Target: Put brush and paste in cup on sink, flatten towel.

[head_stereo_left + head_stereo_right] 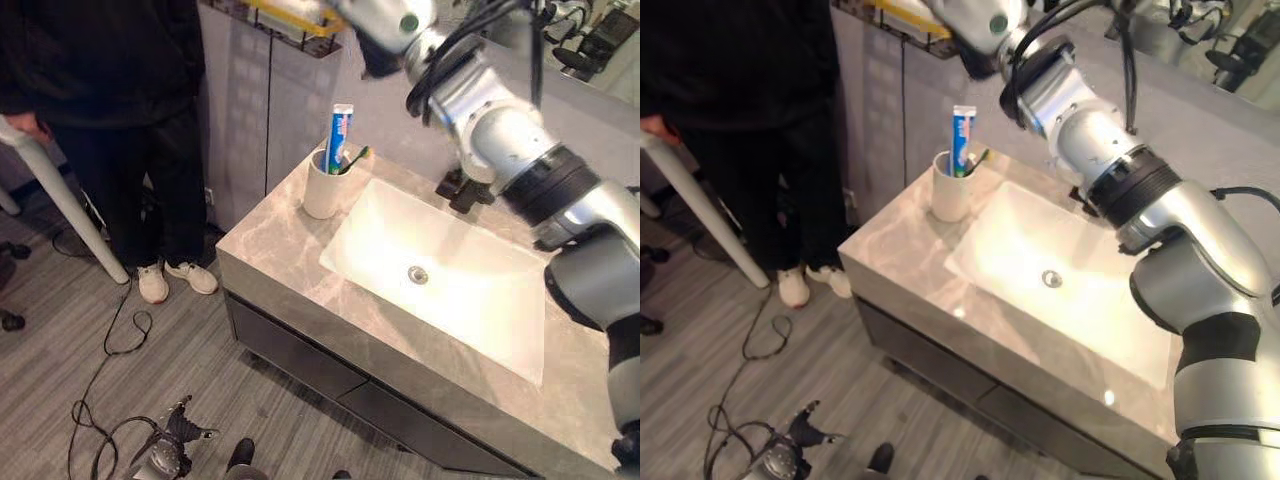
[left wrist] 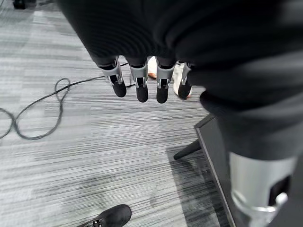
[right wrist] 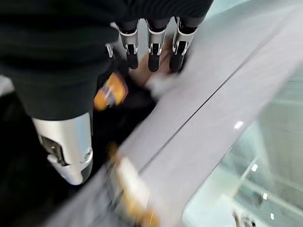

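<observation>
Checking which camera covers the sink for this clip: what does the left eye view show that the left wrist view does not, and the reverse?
The left eye view shows the sink in its stone counter, the white cup holding the toothpaste tube and a green toothbrush, and a person in dark clothes standing beside the counter. The left wrist view shows the left hand, fingers straight and hanging above the floor, holding nothing. Both share the grey striped floor with a black cord lying on it.

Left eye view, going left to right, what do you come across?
White slanted leg → person's white shoes → white cup holding toothpaste and toothbrush → sink drain → black faucet.
</observation>
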{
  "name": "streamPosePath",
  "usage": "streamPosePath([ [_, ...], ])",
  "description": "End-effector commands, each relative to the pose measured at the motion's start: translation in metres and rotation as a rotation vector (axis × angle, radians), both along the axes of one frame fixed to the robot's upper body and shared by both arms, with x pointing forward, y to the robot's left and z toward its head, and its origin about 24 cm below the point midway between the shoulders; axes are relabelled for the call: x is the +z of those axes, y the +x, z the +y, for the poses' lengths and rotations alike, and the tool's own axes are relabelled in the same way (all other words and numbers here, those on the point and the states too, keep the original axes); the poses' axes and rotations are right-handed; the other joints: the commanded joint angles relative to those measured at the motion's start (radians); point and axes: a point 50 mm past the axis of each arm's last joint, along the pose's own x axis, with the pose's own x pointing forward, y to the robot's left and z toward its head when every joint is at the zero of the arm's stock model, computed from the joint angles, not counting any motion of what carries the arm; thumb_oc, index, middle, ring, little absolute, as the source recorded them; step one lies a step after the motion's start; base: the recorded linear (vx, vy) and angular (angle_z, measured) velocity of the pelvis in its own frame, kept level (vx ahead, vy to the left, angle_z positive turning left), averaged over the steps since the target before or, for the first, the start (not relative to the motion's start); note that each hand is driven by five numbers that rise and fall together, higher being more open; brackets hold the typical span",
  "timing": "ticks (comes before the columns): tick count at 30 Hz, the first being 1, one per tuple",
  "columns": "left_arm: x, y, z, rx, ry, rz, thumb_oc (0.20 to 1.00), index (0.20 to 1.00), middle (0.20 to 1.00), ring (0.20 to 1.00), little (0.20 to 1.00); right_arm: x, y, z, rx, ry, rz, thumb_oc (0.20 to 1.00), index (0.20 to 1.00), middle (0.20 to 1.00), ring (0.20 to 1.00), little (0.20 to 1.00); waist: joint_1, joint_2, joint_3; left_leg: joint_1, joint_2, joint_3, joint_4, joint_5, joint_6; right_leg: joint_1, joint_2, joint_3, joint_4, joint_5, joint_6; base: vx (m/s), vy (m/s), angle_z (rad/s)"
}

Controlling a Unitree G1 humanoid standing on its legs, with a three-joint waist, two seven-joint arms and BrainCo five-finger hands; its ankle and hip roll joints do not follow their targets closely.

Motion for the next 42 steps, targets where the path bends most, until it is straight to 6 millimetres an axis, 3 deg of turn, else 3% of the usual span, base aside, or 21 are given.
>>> streamPosePath([
  [1,0.001,0.004,0.009,0.005,0.063,0.011,1.000,1.000,1.000,1.000,1.000,0.028,-0.004,-0.038,-0.024,0.191,-0.081,1.000,1.000,1.000,1.000,1.000,-0.007,-0.010,0.001,-0.079,0.015,-0.034,0.010,0.010,-0.001,0.128,-0.040,-0.001,0.001,-0.003,0.075,-0.03,0.036,-0.19],
  [3,-0.004,-0.002,0.004,0.038,0.042,0.018,1.000,1.000,1.000,1.000,1.000,0.041,-0.028,-0.075,0.061,0.336,-0.176,1.000,1.000,1.000,1.000,1.000,-0.029,0.019,-0.004,-0.071,0.019,-0.015,0.010,0.009,-0.001,0.124,-0.045,0.012,0.001,-0.005,0.077,-0.05,0.065,-0.09],
  [5,-0.005,-0.005,0.005,0.049,0.042,0.024,1.000,1.000,1.000,1.000,1.000,0.041,-0.039,-0.095,0.060,0.375,-0.217,1.000,1.000,1.000,1.000,1.000,-0.031,0.021,-0.007,-0.068,0.020,-0.010,0.010,0.008,0.000,0.122,-0.046,0.017,0.001,-0.005,0.078,-0.05,0.052,-0.17],
  [6,-0.009,-0.012,0.000,0.074,0.023,0.038,1.000,1.000,1.000,1.000,1.000,0.036,-0.053,-0.125,0.064,0.444,-0.263,1.000,1.000,1.000,1.000,1.000,-0.048,0.038,-0.008,-0.063,0.022,0.001,0.010,0.008,0.001,0.119,-0.047,0.024,0.001,-0.004,0.080,-0.05,0.063,-0.34],
  [7,-0.011,-0.016,0.000,0.080,0.023,0.049,1.000,1.000,1.000,1.000,1.000,0.029,-0.063,-0.144,0.055,0.482,-0.289,1.000,1.000,1.000,1.000,1.000,-0.056,0.042,-0.009,-0.061,0.023,0.006,0.010,0.006,0.002,0.117,-0.047,0.028,0.001,-0.003,0.081,-0.06,0.067,-0.27],
  [8,-0.015,-0.021,-0.008,0.116,-0.005,0.055,1.000,1.000,1.000,1.000,1.000,0.019,-0.075,-0.169,0.084,0.568,-0.313,1.000,1.000,1.000,1.000,1.000,-0.087,0.073,-0.008,-0.058,0.024,0.017,0.010,0.006,0.005,0.111,-0.050,0.038,0.001,-0.002,0.082,-0.04,0.036,-0.14],
  [9,-0.016,-0.024,-0.006,0.121,0.003,0.062,1.000,1.000,1.000,1.000,1.000,0.004,-0.085,-0.192,0.083,0.648,-0.323,1.000,1.000,1.000,1.000,1.000,-0.092,0.067,-0.012,-0.056,0.025,0.017,0.010,0.005,0.006,0.110,-0.049,0.041,0.001,-0.001,0.083,-0.03,0.031,-0.12],
  [12,-0.022,-0.039,-0.008,0.204,-0.015,0.097,1.000,1.000,1.000,1.000,1.000,-0.048,-0.101,-0.242,0.080,0.913,-0.327,1.000,1.000,1.000,1.000,1.000,-0.127,0.093,-0.011,-0.049,0.025,0.029,0.010,0.004,0.010,0.103,-0.053,0.049,0.001,-0.002,0.083,-0.01,0.023,-0.19],
  [14,-0.024,-0.047,-0.006,0.231,-0.011,0.115,1.000,1.000,1.000,1.000,1.000,-0.091,-0.117,-0.276,-0.092,1.000,-0.305,1.000,1.000,1.000,1.000,1.000,-0.137,0.092,-0.012,-0.047,0.025,0.033,0.010,0.002,0.011,0.102,-0.053,0.052,0.001,-0.001,0.084,0.01,0.019,-0.04],
  [17,-0.024,-0.053,-0.004,0.260,-0.004,0.112,1.000,1.000,1.000,1.000,1.000,-0.150,-0.144,-0.317,-0.237,1.215,-0.270,1.000,1.000,1.000,1.000,1.000,-0.145,0.097,-0.013,-0.044,0.025,0.042,0.010,0.002,0.013,0.098,-0.056,0.058,0.001,0.000,0.086,-0.01,0.010,-0.15],
  [21,-0.020,-0.056,0.004,0.313,-0.005,0.081,1.000,1.000,1.000,1.000,1.000,-0.228,-0.179,-0.349,-0.526,1.388,-0.087,1.000,1.000,1.000,1.000,1.000,-0.164,0.107,-0.003,-0.044,0.025,0.043,0.010,0.006,0.013,0.093,-0.057,0.064,0.001,0.001,0.084,-0.02,-0.001,-0.07],
  [23,-0.017,-0.055,0.007,0.316,-0.011,0.055,1.000,1.000,1.000,1.000,1.000,-0.267,-0.196,-0.358,-0.618,1.520,-0.016,1.000,1.000,1.000,1.000,1.000,-0.172,0.113,0.002,-0.044,0.025,0.045,0.010,0.007,0.013,0.091,-0.057,0.064,0.001,0.004,0.084,-0.03,-0.001,0.00],
  [26,-0.010,-0.057,0.019,0.350,-0.018,0.011,1.000,1.000,1.000,1.000,1.000,-0.345,-0.223,-0.363,-0.811,1.784,0.157,1.000,1.000,1.000,1.000,1.000,-0.175,0.120,0.010,-0.043,0.025,0.046,0.010,0.011,0.016,0.093,-0.058,0.063,0.001,0.006,0.084,-0.02,-0.005,-0.01],
  [29,0.001,-0.048,0.025,0.337,-0.069,-0.059,1.000,1.000,1.000,1.000,1.000,-0.401,-0.239,-0.355,-1.004,1.932,0.378,1.000,1.000,1.000,1.000,1.000,-0.166,0.132,0.023,-0.044,0.024,0.046,0.010,0.016,0.017,0.092,-0.059,0.061,0.001,0.006,0.084,-0.04,-0.012,-0.04],
  [30,0.007,-0.045,0.027,0.316,-0.104,-0.084,1.000,1.000,1.000,1.000,1.000,-0.423,-0.244,-0.348,-1.080,1.973,0.529,1.000,1.000,1.000,1.000,1.000,-0.163,0.135,0.031,-0.042,0.025,0.045,0.010,0.016,0.016,0.094,-0.058,0.060,0.001,0.003,0.083,-0.03,-0.024,0.00],
  [32,0.011,-0.042,0.024,0.299,-0.151,-0.109,1.000,1.000,1.000,1.000,1.000,-0.431,-0.245,-0.346,-1.094,2.024,0.571,1.000,1.000,1.000,1.000,1.000,-0.160,0.138,0.034,-0.043,0.024,0.043,0.010,0.019,0.016,0.093,-0.059,0.057,0.001,0.003,0.082,0.00,0.000,0.00],
  [33,0.029,-0.024,0.016,0.246,-0.263,-0.225,1.000,1.000,1.000,1.000,1.000,-0.457,-0.249,-0.328,-1.135,2.125,0.713,1.000,1.000,1.000,1.000,1.000,-0.143,0.145,0.046,-0.047,0.022,0.040,0.010,0.023,0.017,0.091,-0.060,0.053,0.001,0.001,0.080,0.00,0.000,0.00],
  [35,0.037,-0.024,0.016,0.234,-0.304,-0.246,1.000,1.000,1.000,1.000,1.000,-0.469,-0.254,-0.320,-1.155,2.182,0.771,1.000,1.000,1.000,1.000,1.000,-0.137,0.148,0.053,-0.046,0.021,0.038,0.010,0.023,0.018,0.092,-0.060,0.051,0.001,-0.001,0.080,0.00,-0.002,0.02],
  [36,0.056,-0.022,0.017,0.226,-0.389,-0.330,1.000,1.000,1.000,1.000,1.000,-0.489,-0.269,-0.302,-1.246,2.221,0.900,1.000,1.000,1.000,1.000,1.000,-0.123,0.155,0.059,-0.044,0.018,0.035,0.010,0.023,0.020,0.094,-0.063,0.046,0.001,-0.003,0.079,0.00,-0.005,0.06],
  [40,0.090,-0.017,0.021,0.218,-0.526,-0.461,1.000,1.000,1.000,1.000,1.000,-0.515,-0.274,-0.266,-1.331,2.090,1.248,1.000,1.000,1.000,1.000,1.000,-0.092,0.169,0.070,-0.050,0.010,0.023,0.010,0.030,0.021,0.099,-0.066,0.028,0.001,-0.010,0.078,0.01,-0.005,0.09],
  [42,0.101,-0.016,0.024,0.204,-0.538,-0.490,1.000,1.000,1.000,1.000,1.000,-0.518,-0.271,-0.260,-1.316,2.076,1.288,1.000,1.000,1.000,1.000,1.000,-0.091,0.169,0.071,-0.051,0.009,0.019,0.010,0.031,0.021,0.102,-0.066,0.023,0.001,-0.011,0.078,0.00,-0.011,0.28],
])
